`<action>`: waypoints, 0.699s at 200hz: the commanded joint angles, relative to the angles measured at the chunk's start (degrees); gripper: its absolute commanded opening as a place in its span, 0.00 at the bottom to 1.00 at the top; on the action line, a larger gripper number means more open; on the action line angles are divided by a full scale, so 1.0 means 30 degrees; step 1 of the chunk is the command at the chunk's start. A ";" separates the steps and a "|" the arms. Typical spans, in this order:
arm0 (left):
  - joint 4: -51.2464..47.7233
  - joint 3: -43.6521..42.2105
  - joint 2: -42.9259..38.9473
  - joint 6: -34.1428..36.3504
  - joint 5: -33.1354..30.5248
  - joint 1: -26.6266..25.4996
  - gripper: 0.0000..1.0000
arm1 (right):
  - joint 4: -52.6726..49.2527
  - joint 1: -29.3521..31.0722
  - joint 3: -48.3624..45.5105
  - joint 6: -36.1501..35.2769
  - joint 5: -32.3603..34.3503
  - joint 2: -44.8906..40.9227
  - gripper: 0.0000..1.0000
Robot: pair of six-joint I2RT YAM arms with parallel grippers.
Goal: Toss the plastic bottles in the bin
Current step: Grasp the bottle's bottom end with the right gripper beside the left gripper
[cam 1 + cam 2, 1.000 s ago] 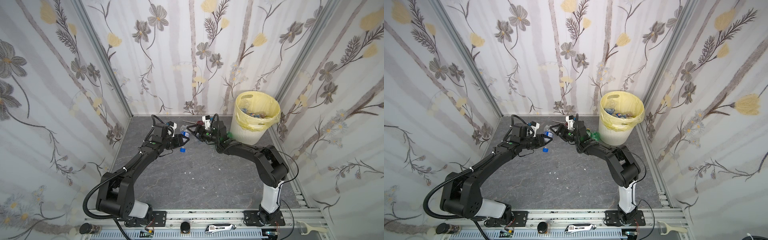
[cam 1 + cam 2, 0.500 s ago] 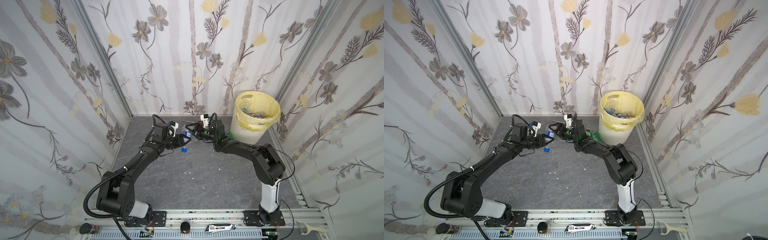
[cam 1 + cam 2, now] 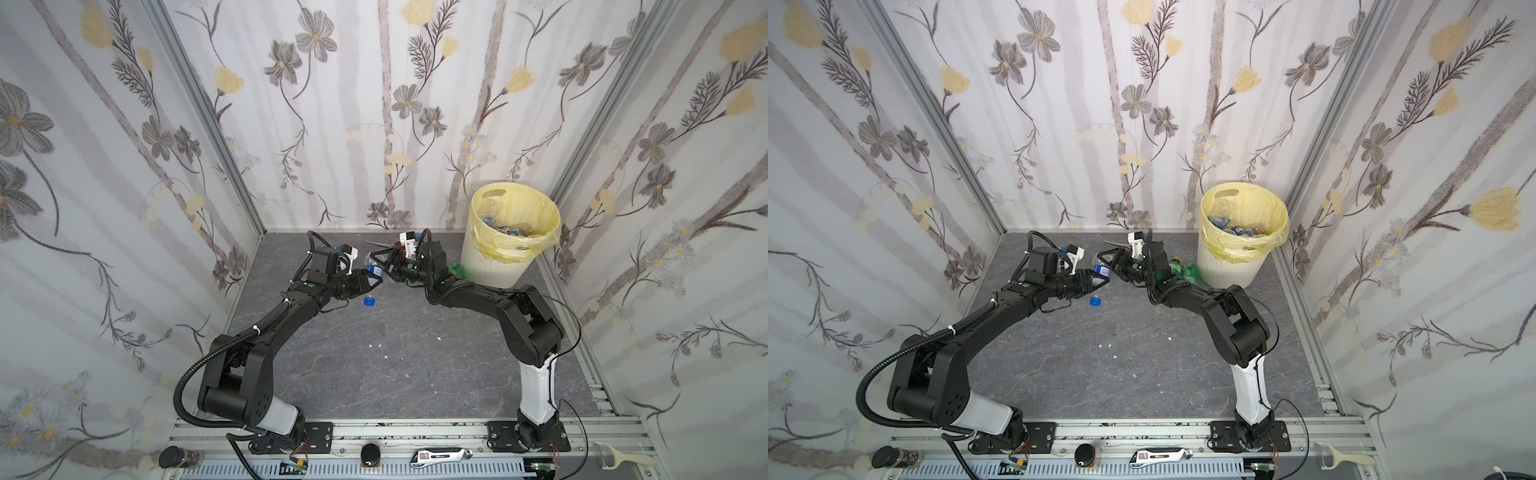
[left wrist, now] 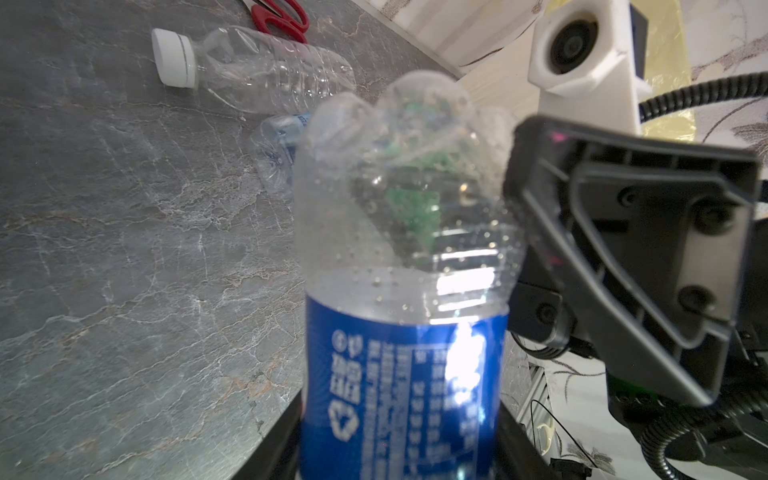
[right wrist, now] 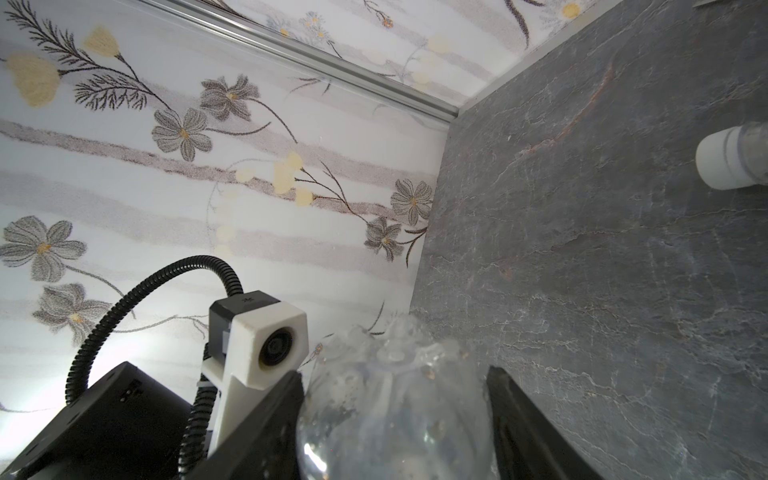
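Though illegible in its white print, blue-labelled bottle (image 4: pixel 403 374) with recycling mark, tight in left gripper (image 3: pixel 371 278), its base between right gripper's fingers.

Black jointed arms (image 3: pixel 282 320) with white base links (image 3: pixel 536 386), corrugated black cable (image 3: pixel 179 386).

The clear plastic bottle with a blue label (image 4: pixel 403 291) runs off the edge of the left wrist view, its white print too blurred to read; the right wrist view shows only its rounded base; the red-handled scissors (image 4: pixel 282 16) are clipped by the picture's edge; a crushed clear bottle (image 4: pixel 276 153) lies half hidden behind the labelled one; the green plastic bottle (image 3: pixel 458 271) is partly covered by the black right arm (image 3: pixel 478 293); the discarded bottles (image 3: pixel 509 227) inside the round white bin (image 3: pixel 490 266) are too small to count.
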 commanded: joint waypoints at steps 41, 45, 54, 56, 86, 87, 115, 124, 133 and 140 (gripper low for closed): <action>0.1102 0.0215 0.0102 -0.0021 0.0109 0.0008 0.54 | 0.0462 -0.0008 0.0327 0.0286 -0.0806 0.0019 0.73; 0.1109 0.0215 0.0098 -0.0026 0.0115 0.0011 0.54 | 0.0409 -0.0020 0.0287 0.0269 -0.0791 -0.0001 0.72; 0.1117 0.0239 0.0111 -0.0001 0.0086 0.0011 0.54 | 0.0374 -0.0013 0.0192 0.0261 -0.0777 -0.0046 0.71; 0.1117 0.0243 0.0104 -0.0008 0.0071 0.0011 0.54 | 0.0396 0.0003 0.0156 0.0256 -0.0776 -0.0057 0.71; 0.1117 0.0274 0.0156 -0.0100 0.0174 0.0011 0.55 | 0.0416 0.0009 -0.0130 0.0254 -0.0721 -0.0258 0.66; 0.1117 0.0259 0.0148 -0.0089 0.0174 0.0011 0.55 | 0.0415 -0.0006 -0.0135 0.0254 -0.0720 -0.0262 0.66; 0.1117 0.0159 -0.0056 -0.0095 0.0115 0.0013 0.59 | 0.0336 -0.0051 -0.0328 0.0240 -0.0542 -0.0404 0.60; 0.1117 0.0049 -0.0128 -0.0076 -0.0025 0.0011 0.60 | 0.0340 -0.0052 -0.0322 0.0254 -0.0513 -0.0440 0.60; 0.1117 -0.0062 -0.0195 -0.0039 -0.0191 0.0032 0.63 | 0.0211 -0.0079 -0.0301 0.0226 -0.0513 -0.0497 0.59; 0.1102 -0.0156 -0.0248 -0.0051 -0.0265 0.0051 0.64 | 0.0036 -0.0086 -0.0264 0.0146 -0.0462 -0.0515 0.58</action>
